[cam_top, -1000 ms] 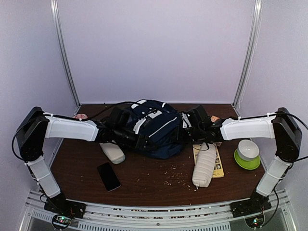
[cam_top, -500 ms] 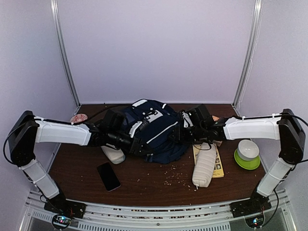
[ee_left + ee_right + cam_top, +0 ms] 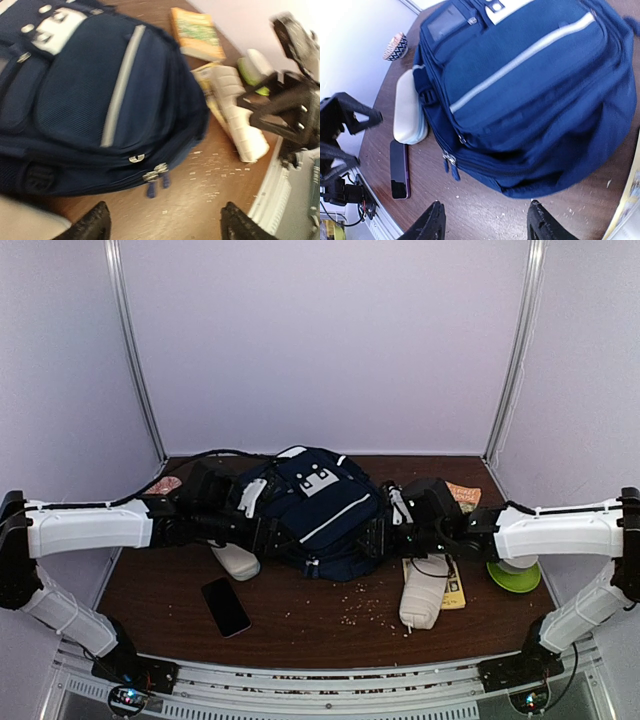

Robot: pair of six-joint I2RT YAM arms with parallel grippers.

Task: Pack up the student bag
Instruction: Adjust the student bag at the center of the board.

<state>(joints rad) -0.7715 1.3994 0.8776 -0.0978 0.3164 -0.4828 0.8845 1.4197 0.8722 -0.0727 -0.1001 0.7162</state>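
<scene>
Now left tool [image 3: 162, 227] and right tool [image 3: 487, 225] gape empty beside the large navy-blue striped fabric backpack [image 3: 325, 515]: soft, floppy, probably best pinched at its zipper edge [image 3: 451, 161].

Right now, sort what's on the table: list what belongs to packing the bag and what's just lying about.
Job: student bag; likely to go in: pencil pouch, phone, white case, book.
Lying about: white bowl on a green plate, crumbs.

Bag [image 3: 520, 75]: matt navy cloth, mesh front panel, metal zip pulls [image 3: 155, 172]. Counter [image 3: 485, 210]: smooth brown wood, slight sheen. Phone [image 3: 399, 170]: glossy black.
</scene>
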